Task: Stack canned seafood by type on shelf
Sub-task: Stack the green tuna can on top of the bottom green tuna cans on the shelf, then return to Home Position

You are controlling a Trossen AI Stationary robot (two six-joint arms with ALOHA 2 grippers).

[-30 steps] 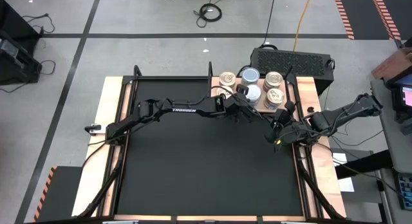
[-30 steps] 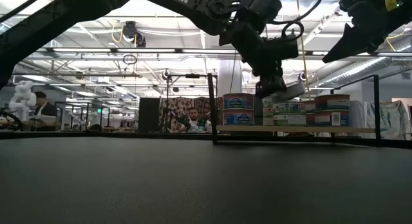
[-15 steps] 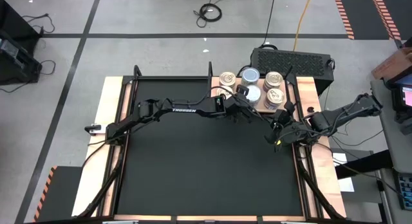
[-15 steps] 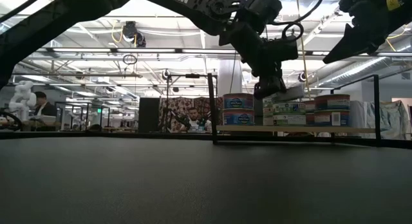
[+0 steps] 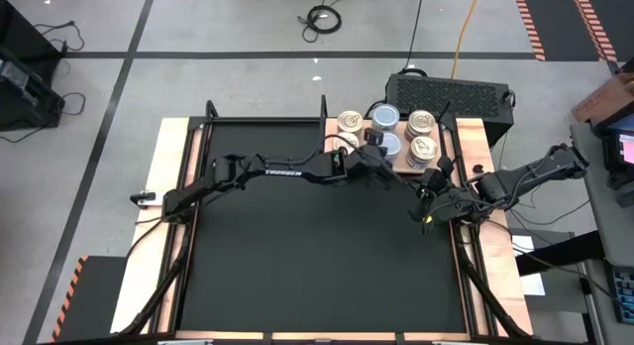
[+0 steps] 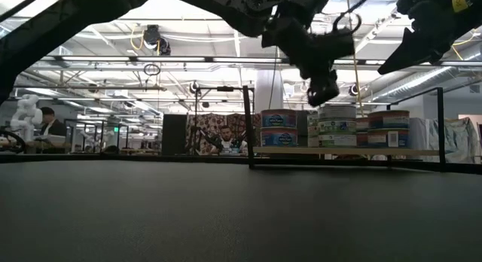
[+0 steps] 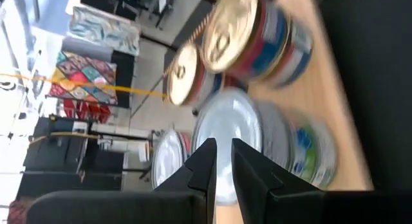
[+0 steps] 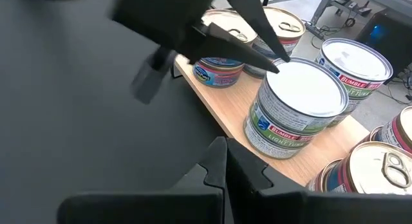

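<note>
Left gripper (image 6: 322, 87) has lifted clear of silvery-lidded tins (image 8: 297, 108)

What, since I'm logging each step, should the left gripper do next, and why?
Probably lift the left gripper clear and draw it back from the shelf. It hovers empty just above the silver-lidded tin, which sits level on its stack, so lingering risks a nudge. The right gripper waits near the table's right edge.

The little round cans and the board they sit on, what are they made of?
The cans look like metal: their lids shine, plain silvery-white on some, gold with pull tabs on others, and glossy printed paper labels seem to wrap their sides. The shelf looks like light, matte wood, though its grain is too faint to be sure.
</note>
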